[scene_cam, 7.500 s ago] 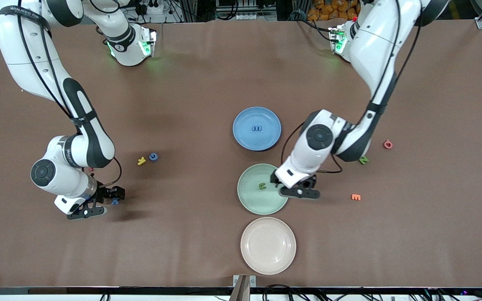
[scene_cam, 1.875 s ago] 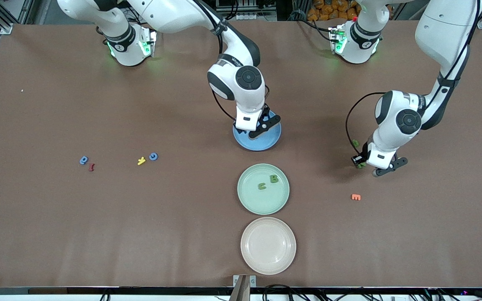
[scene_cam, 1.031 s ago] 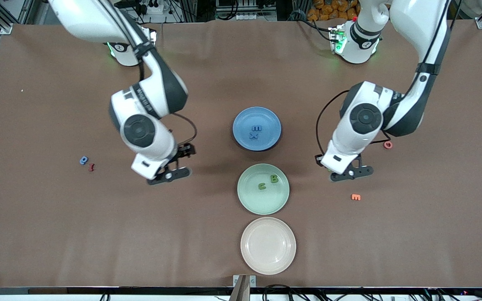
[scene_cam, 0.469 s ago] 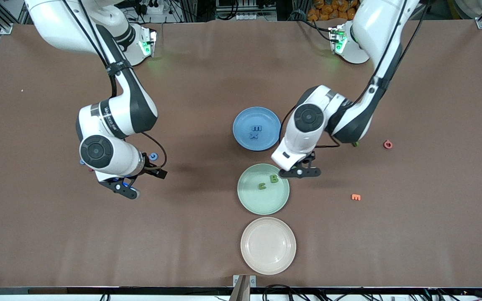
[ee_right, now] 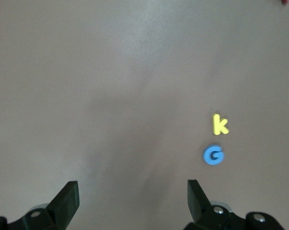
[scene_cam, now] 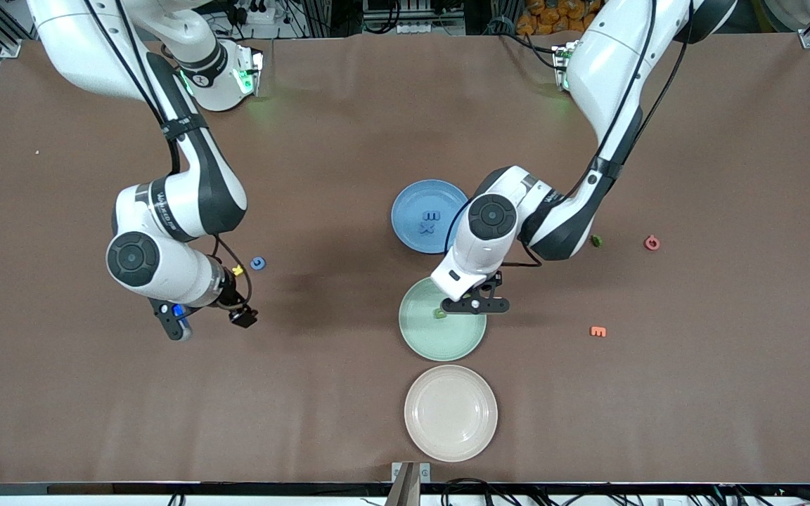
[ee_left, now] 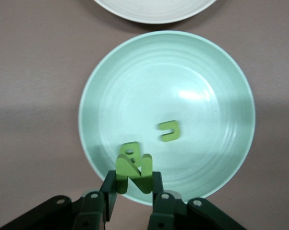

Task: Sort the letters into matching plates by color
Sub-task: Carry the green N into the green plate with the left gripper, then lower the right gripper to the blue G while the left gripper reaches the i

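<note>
**Left wrist view: green N pinched over the mint plate**

Clamping the left claw (ee_left: 133, 186) on a green letter N (ee_left: 134, 171), upright between the two fingers, and hovering with it over the rim of the pale green plate (ee_left: 211, 86). Showing two more green letters lying inside that plate: a hooked green letter (ee_left: 169, 131) near the middle, and a second green letter (ee_left: 130, 149) right under the held N, partly covered by it and hard to read.

From the front view, hanging the left claw (scene_cam: 473, 303) over that plate's (scene_cam: 442, 337) edge farther from the camera. Lining up three plates down the middle of the worktop (scene_cam: 349, 393): blue plate (scene_cam: 412, 200) farthest from the camera, pale green plate next, cream plate (scene_cam: 451, 412) nearest. Resting inside the blue plate, a blue m (scene_cam: 431, 216) and a blue X (scene_cam: 427, 228), just beside each other.

Spreading the right claw (ee_right: 132, 196) wide, gripping nothing, over bare worktop toward the right arm's end (scene_cam: 208, 322). Lying near it, a blue G (ee_right: 213, 155) just beside a yellow k (ee_right: 220, 124).

Lying loose toward the left arm's end: a lone green letter (scene_cam: 595, 240), a red letter (scene_cam: 652, 243) near it, and an orange letter (scene_cam: 598, 331) nearer the camera.
</note>
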Available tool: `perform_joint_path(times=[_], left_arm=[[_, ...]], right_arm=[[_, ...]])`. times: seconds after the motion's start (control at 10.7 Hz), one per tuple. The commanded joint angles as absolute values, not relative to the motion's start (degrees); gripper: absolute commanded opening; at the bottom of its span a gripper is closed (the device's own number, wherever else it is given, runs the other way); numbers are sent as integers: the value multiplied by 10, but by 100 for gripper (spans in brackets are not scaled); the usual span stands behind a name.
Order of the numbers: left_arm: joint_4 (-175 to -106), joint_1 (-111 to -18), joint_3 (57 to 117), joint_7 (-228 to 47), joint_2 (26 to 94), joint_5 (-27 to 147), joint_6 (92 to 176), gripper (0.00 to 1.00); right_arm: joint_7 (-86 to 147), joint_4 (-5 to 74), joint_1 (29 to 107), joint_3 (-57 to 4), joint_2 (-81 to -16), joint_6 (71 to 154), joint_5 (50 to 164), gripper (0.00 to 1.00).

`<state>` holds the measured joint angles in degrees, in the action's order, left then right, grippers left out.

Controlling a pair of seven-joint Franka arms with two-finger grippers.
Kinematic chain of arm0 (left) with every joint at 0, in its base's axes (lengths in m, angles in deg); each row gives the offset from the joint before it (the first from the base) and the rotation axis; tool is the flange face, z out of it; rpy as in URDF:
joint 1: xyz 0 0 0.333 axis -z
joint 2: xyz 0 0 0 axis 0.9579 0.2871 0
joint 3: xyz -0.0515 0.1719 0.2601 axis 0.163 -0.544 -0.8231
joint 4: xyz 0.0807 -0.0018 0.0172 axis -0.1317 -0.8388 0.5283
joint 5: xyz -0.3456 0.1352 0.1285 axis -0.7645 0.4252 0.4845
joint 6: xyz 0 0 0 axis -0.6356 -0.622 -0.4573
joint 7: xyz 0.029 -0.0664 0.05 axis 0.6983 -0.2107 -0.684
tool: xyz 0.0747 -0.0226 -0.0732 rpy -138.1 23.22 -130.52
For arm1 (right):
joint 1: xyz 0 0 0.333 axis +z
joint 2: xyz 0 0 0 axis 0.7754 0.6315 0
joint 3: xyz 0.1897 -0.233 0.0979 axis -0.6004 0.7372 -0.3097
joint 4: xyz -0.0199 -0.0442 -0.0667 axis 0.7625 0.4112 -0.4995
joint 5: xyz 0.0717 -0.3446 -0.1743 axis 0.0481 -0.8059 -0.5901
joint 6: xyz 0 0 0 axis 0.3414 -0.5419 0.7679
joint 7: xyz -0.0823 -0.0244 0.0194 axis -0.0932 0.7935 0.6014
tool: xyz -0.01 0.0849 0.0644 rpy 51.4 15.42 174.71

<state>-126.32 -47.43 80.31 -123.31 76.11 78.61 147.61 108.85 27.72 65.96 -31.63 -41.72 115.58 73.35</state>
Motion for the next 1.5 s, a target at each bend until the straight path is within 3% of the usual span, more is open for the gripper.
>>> perform_joint_path(times=[0.0,0.09,0.28,0.66,0.94,1.12,1.41], left_arm=[[-1244,-462,799,-1269,792,787,1519,0],[-1242,-462,799,-1270,794,787,1527,0],[-1242,-462,798,-1277,795,788,1528,99],[-1248,-473,793,-1271,762,799,1509,100],[-1260,-526,795,-1185,692,801,1383,100],[-1313,-558,796,-1141,632,801,1352,100],[-1454,-618,801,-1050,518,796,1362,100]], right_arm=[[1197,340,648,-321,-435,1221,734,100],[1197,358,645,-321,-438,1224,734,100],[1197,424,640,-321,-460,1275,726,100],[1196,519,640,-321,-487,1348,712,100],[1197,564,641,-322,-490,1391,713,100],[1202,585,643,-322,-487,1425,714,100],[1202,602,648,-322,-482,1455,714,100]])
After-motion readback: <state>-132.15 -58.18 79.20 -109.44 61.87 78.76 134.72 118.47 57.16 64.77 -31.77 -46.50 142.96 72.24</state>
